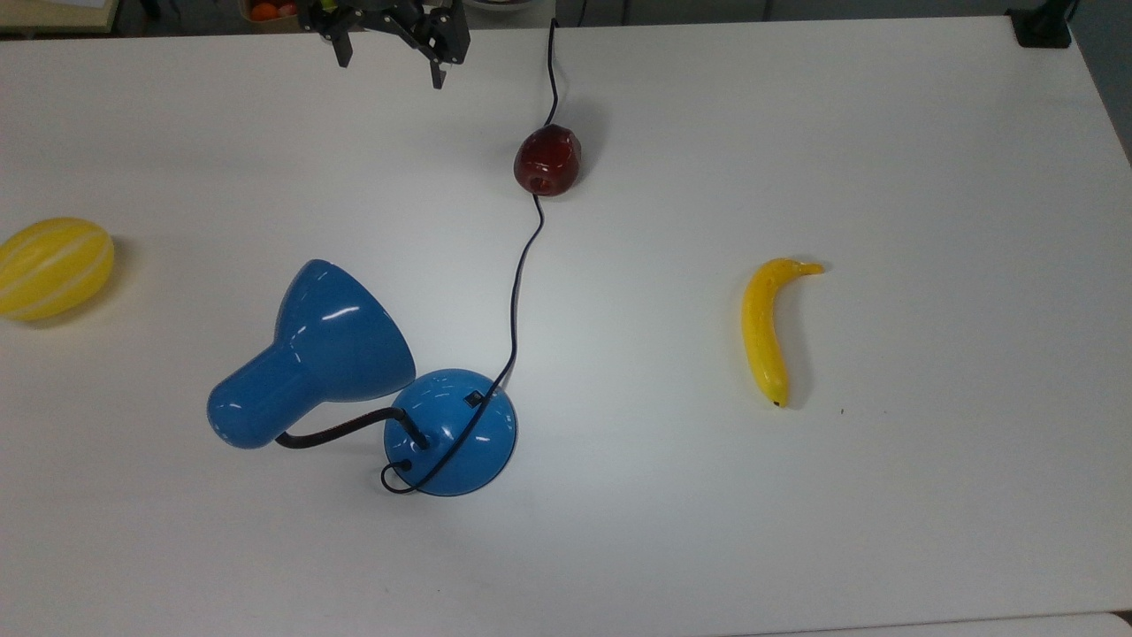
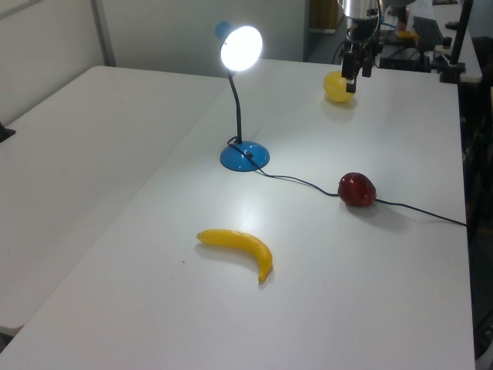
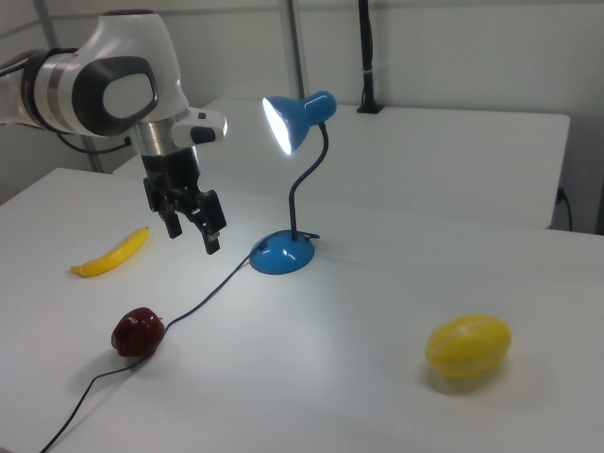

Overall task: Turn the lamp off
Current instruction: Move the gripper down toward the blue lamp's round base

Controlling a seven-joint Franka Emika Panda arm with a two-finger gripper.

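White tabletop (image 1: 884, 133) carries the lamp (image 1: 354, 372), lit, left of the top view's centre, well clear of its bottom edge. Its switch (image 1: 474, 398) sits on the domed base (image 1: 451, 433), just beside the cord (image 1: 522, 265). Best approach, I judge: descend straight over the switch, avoiding the gooseneck. The gripper (image 3: 193, 225) hangs wide open, empty, near the far edge, touching nothing.

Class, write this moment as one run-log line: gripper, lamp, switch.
gripper: open, in the air, apart from the lamp | lamp: lit | switch: on the base, untouched | step: switch-off not yet done
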